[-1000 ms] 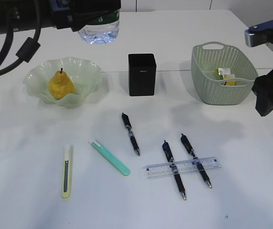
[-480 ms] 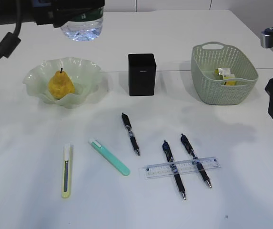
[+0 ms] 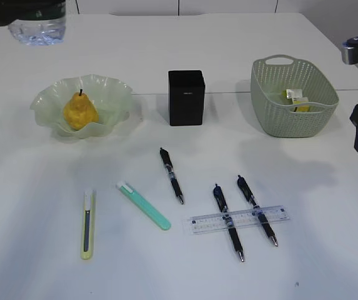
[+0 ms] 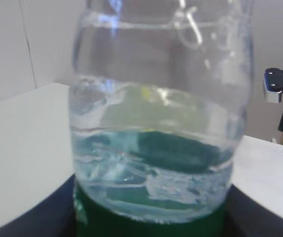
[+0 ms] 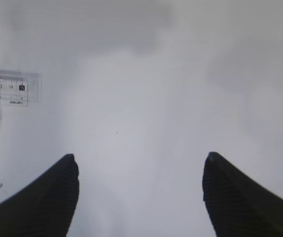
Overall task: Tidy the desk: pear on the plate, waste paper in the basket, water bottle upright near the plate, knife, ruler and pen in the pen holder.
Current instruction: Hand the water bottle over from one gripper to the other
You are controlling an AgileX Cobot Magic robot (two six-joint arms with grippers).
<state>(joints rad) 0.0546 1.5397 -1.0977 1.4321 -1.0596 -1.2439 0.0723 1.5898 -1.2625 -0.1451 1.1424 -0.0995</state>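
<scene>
Ruler [image 3: 239,219]: nearest the camera, lying left-right across two pens [image 3: 228,220]; printed scale shows, digits "13 14 15" legible in the right wrist view, maker's line too small to read.
Right jaws [image 5: 140,190]: apart, empty, over bare worktop [image 3: 328,206]; ruler lies to their left.
Pen holder [image 3: 186,97]: upright mid-worktop; its pale mark unreadable.
Plate [image 3: 113,94]: pear [image 3: 80,111] already on it.
Water bottle [image 3: 36,28]: far left, aloft, clamped in the left jaws; plate lies nearer and to its right; green label, no lettering legible.

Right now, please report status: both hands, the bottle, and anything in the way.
Left hand grips water bottle, raised at far left. Right hand open, empty, above bare table. Pear on plate. Pens, ruler, knives not yet stowed.
</scene>
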